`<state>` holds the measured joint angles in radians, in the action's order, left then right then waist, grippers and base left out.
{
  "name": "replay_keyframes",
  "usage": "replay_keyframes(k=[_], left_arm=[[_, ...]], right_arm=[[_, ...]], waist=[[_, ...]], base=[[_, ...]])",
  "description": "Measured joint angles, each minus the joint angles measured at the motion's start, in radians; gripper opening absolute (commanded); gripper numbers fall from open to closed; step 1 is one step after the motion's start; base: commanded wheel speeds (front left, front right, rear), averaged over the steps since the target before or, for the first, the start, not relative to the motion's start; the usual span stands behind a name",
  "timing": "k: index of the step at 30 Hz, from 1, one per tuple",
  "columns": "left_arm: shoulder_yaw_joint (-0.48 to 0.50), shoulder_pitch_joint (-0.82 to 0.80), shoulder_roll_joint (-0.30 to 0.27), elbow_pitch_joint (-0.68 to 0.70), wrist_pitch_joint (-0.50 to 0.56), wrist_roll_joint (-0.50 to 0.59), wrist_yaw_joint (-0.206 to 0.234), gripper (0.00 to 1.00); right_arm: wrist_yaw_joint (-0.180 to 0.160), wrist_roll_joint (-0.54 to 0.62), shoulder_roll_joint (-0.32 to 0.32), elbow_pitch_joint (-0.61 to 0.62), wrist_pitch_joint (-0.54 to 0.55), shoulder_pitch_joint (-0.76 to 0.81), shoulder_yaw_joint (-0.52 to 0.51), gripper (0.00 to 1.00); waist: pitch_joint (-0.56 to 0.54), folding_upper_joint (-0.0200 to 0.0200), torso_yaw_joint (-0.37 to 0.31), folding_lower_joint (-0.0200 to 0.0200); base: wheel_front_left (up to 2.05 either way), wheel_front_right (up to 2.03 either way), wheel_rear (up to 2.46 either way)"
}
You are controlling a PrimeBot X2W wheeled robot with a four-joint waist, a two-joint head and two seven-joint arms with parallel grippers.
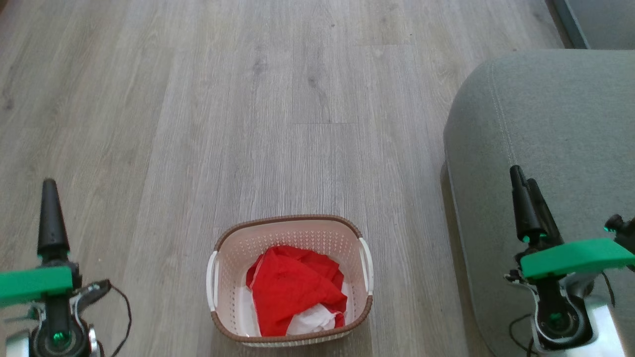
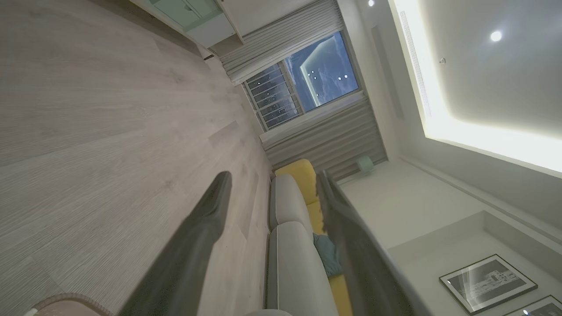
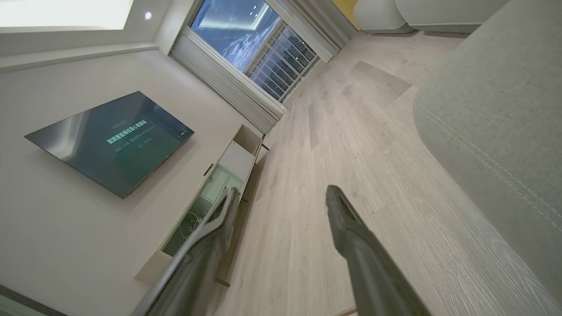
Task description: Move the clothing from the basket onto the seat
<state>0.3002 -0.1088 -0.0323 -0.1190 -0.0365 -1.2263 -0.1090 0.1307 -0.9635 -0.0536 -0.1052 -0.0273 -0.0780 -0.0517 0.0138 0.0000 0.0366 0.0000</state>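
The cream basket (image 1: 291,218) with a brown rim stands on the floor at the bottom centre of the head view. Inside it lies the clothing (image 1: 290,287), crumpled bright red fabric with a white part (image 1: 312,320) at the near side. The grey-green seat (image 1: 555,124) fills the right side, its rounded corner toward the basket. My left gripper (image 1: 49,186) is at the lower left, well left of the basket, open and empty (image 2: 274,175). Over the seat's near part, my right gripper (image 1: 524,176) is open and empty (image 3: 283,191). The seat (image 3: 505,109) lies right of its fingers.
Pale wood floor (image 1: 273,99) stretches ahead of and around the basket. The basket's rim (image 2: 66,302) shows at the left wrist view's bottom left, and sofa cushions (image 2: 294,263) lie beyond. A wall TV (image 3: 109,140) and low cabinet (image 3: 215,184) stand far off.
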Motion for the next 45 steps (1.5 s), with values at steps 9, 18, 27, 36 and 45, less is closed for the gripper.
replay_keyframes(k=[9, 18, 27, 36, 45], left_arm=[[-0.025, -0.013, 0.0, 0.13, -0.027, 0.148, 0.064, 1.0], [-0.197, -0.003, 0.0, 0.234, -0.052, 0.401, 0.163, 1.0], [-0.386, 0.015, -0.024, 0.237, -0.072, 0.636, 0.27, 1.0], [-0.581, 0.03, -0.104, 0.153, -0.098, 0.744, 0.398, 1.0], [-0.693, 0.028, -0.14, 0.133, -0.124, 0.823, 0.493, 1.0]], right_arm=[[0.0, 0.192, 0.0, 0.038, -0.03, -0.019, 0.048, 1.0], [0.0, 0.342, 0.0, 0.075, -0.054, -0.019, 0.065, 1.0], [0.0, 0.46, 0.0, 0.074, -0.081, -0.019, 0.081, 1.0], [0.0, 0.54, 0.0, -0.007, -0.107, -0.013, 0.089, 1.0], [0.0, 0.607, 0.0, -0.061, -0.131, -0.013, 0.095, 1.0]], waist=[[0.006, 0.0, 0.009, 0.0], [0.013, 0.0, 0.011, 0.0], [0.017, 0.0, 0.012, 0.0], [0.011, 0.0, 0.015, 0.0], [0.01, 0.0, 0.019, 0.0]], base=[[0.0, 0.0, 0.0], [0.0, 0.0, 0.0], [0.0, 0.0, 0.0], [0.0, 0.0, 0.0], [0.0, 0.0, 0.0]])
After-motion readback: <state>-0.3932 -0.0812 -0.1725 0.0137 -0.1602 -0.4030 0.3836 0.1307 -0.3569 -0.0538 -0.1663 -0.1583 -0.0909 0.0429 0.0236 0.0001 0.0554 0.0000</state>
